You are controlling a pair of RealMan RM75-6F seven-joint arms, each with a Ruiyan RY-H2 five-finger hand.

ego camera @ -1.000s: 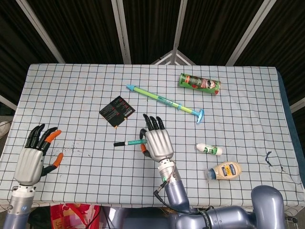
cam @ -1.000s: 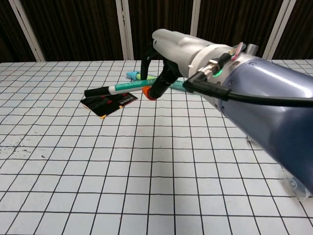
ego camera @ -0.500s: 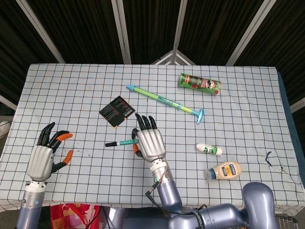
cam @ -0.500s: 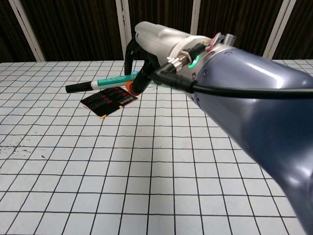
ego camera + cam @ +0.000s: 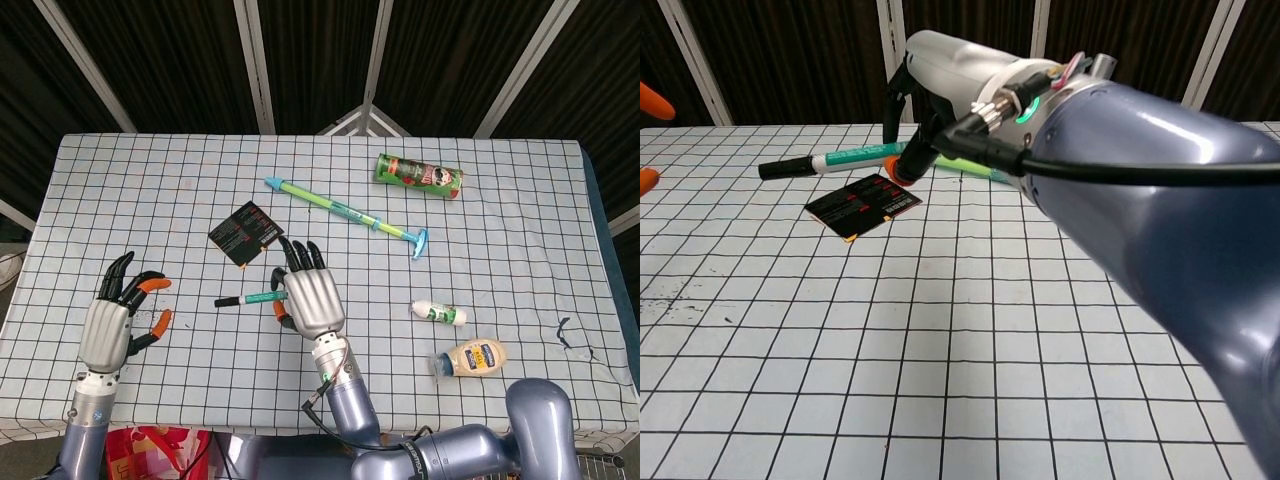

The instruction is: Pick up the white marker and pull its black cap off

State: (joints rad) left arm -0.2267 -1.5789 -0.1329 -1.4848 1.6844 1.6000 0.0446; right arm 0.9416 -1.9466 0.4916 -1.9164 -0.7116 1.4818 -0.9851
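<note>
My right hand (image 5: 311, 300) holds the white marker (image 5: 261, 297) lifted off the table, level, with its black cap (image 5: 227, 301) pointing left. In the chest view the marker (image 5: 855, 158) sticks out left of the right hand (image 5: 940, 70), the cap (image 5: 782, 168) at its free end. My left hand (image 5: 112, 322) hovers at the lower left with fingers spread and nothing in them, a gap away from the cap. Only its orange fingertips (image 5: 652, 100) show at the left edge of the chest view.
A black card (image 5: 243, 234) lies just behind the marker. Farther back lie a long green and blue stick (image 5: 345, 212) and a green can (image 5: 419, 176). A small white bottle (image 5: 438, 313) and a mayonnaise bottle (image 5: 470, 358) lie at the right.
My right hand has carried the marker leftward. My left hand has moved right and up toward the cap, and its fingertips have entered the chest view.
</note>
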